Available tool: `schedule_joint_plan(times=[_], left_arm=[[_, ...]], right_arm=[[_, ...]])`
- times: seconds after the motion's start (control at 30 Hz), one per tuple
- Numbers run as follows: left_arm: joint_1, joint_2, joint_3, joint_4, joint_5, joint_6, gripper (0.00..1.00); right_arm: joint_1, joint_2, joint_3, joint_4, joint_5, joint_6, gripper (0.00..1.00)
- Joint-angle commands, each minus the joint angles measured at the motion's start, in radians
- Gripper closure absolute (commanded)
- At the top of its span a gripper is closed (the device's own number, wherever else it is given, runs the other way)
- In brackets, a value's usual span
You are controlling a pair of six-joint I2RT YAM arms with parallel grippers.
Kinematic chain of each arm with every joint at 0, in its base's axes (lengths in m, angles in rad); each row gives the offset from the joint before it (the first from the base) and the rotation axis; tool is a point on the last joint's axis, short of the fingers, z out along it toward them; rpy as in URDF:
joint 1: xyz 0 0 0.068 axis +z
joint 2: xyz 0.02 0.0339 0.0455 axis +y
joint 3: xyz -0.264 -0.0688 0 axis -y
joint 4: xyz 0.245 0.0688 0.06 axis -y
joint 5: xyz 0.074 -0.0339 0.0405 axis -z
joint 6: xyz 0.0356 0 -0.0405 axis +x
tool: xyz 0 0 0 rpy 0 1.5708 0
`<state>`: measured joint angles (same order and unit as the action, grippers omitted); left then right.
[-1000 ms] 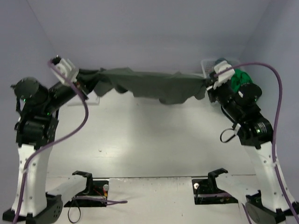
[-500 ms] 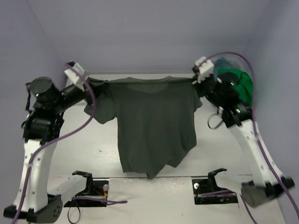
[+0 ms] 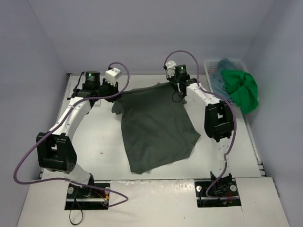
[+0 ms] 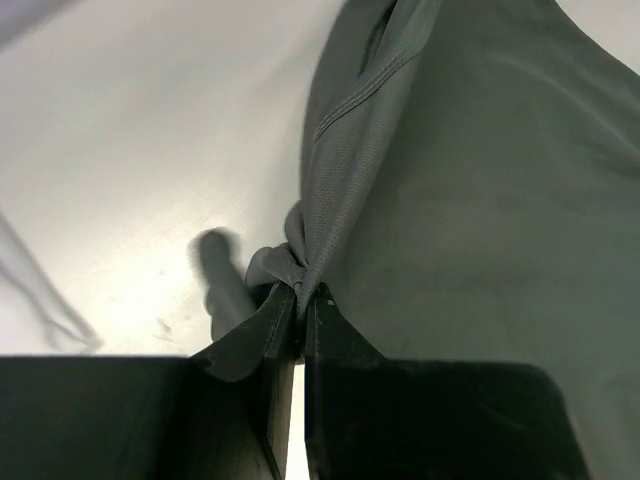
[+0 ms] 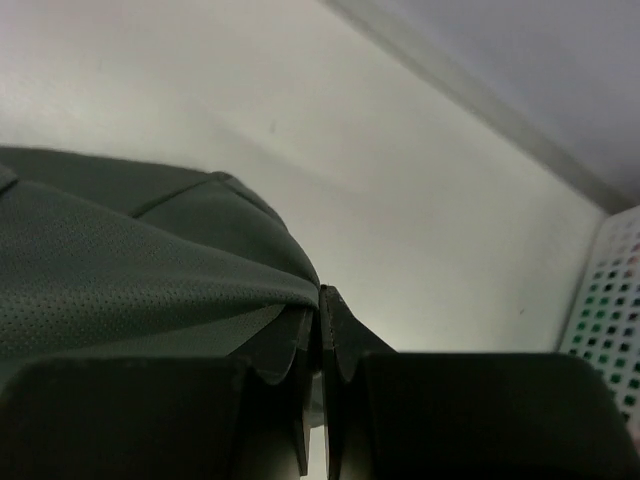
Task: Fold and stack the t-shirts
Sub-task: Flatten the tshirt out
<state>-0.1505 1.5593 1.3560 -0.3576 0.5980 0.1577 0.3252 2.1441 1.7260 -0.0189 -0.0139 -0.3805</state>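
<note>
Wrist views show your left tool [image 4: 298, 297] and right tool [image 5: 321, 305] clamped on the grey-green t-shirt [image 3: 156, 124]; overhead, it runs lengthwise from the surface's [image 3: 97, 137] far edge nearward.

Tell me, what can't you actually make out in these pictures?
- Top view: the bright green shirt heaped on the basket hides whatever lies beneath it.
- Left wrist view: the left gripper, shut on the dark shirt, blocks the lower frame; a dark smudge beside it is too blurred to identify.
- Right wrist view: the right gripper fills the lower frame; the basket is cut off by the right edge.
</note>
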Motion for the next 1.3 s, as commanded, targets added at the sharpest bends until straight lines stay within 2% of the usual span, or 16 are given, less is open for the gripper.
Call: schedule_joint_plan(times=[0.0,0.17,0.2,0.23,0.27,0.3,0.33,0.37,0.47,0.67,0.8,0.93,0.97,1.0,1.13,1.27], left_arm=[[0.009,-0.088,0.054,0.140,-0.078,0.043,1.00],[0.011,-0.136,-0.014,0.189,-0.130,0.043,1.00],[0.011,-0.137,-0.018,0.187,-0.135,0.042,1.00],[0.011,-0.136,-0.018,0.177,-0.136,0.040,1.00],[0.011,-0.133,-0.018,0.169,-0.135,0.040,1.00],[0.011,-0.134,-0.021,0.157,-0.135,0.042,1.00],[0.011,-0.134,-0.026,0.154,-0.130,0.042,1.00],[0.011,-0.137,-0.029,0.149,-0.126,0.045,1.00],[0.011,-0.145,-0.037,0.134,-0.116,0.045,1.00],[0.011,-0.143,-0.026,0.112,-0.102,0.039,1.00],[0.011,-0.153,-0.029,0.106,-0.116,0.048,1.00],[0.011,-0.150,-0.034,0.091,-0.141,0.072,1.00],[0.011,-0.147,-0.034,0.083,-0.151,0.081,1.00],[0.011,-0.142,-0.034,0.080,-0.187,0.085,1.00],[0.022,-0.104,-0.037,0.091,-0.320,0.108,1.00],[0.055,-0.056,-0.011,0.075,-0.357,0.095,1.00]], right_arm=[[0.020,-0.020,0.130,0.166,0.140,0.002,1.00],[0.057,0.029,0.162,0.243,0.213,0.011,1.00],[0.066,0.051,0.212,0.209,0.219,0.006,0.96],[0.075,0.074,0.252,0.170,0.219,0.006,0.86],[0.099,0.120,0.291,0.083,0.221,0.005,0.72],[0.113,0.134,0.337,0.047,0.248,0.008,0.46],[0.127,0.138,0.333,0.027,0.259,0.008,0.32],[0.153,0.116,0.311,0.024,0.265,0.005,0.01],[0.175,0.008,0.176,-0.013,0.269,0.017,0.00],[0.247,-0.254,-0.012,-0.217,0.085,0.019,0.01],[0.399,-0.438,-0.166,-0.367,-0.029,-0.043,0.08],[0.611,-0.605,-0.296,-0.415,-0.032,-0.046,0.17],[0.642,-0.622,-0.339,-0.424,-0.038,-0.037,0.26],[0.672,-0.639,-0.362,-0.426,-0.049,-0.034,0.30],[0.707,-0.629,-0.468,-0.424,-0.135,-0.044,0.41],[0.747,-0.541,-0.531,-0.397,-0.141,-0.037,0.46]])
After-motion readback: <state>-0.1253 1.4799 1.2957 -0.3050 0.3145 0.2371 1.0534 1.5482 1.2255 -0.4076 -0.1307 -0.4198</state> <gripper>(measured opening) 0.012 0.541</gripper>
